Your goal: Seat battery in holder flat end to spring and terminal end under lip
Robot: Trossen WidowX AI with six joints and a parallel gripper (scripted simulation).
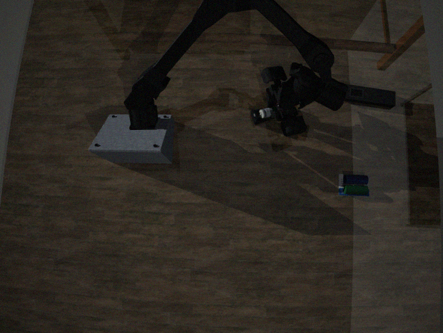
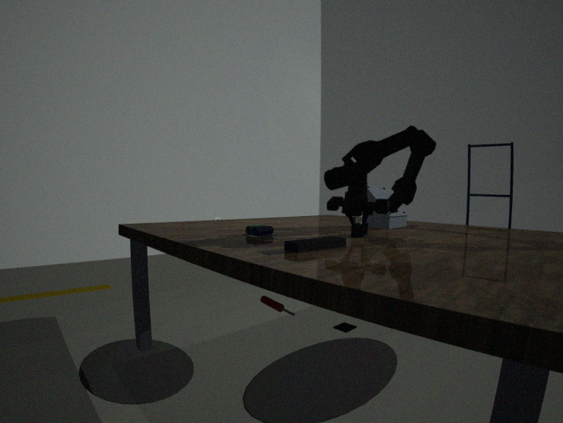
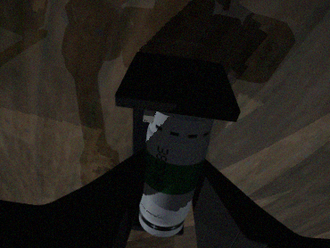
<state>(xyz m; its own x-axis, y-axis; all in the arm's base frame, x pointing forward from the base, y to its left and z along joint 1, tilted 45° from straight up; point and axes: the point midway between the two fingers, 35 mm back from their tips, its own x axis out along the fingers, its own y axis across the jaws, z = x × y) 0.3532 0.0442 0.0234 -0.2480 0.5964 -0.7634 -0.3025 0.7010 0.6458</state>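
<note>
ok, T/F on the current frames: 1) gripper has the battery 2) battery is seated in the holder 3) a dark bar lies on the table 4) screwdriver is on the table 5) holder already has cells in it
1) True: the gripper is shut on the battery.
2) False: the battery is only partly in the holder.
3) True: a dark bar lies on the table.
4) False: the red-handled screwdriver lies on the floor.
5) False: a blue and a green cell lie apart from it.

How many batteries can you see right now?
3. One battery is clamped in the gripper above the table. A blue battery and a green battery lie side by side farther off. Others may be hidden.
</note>
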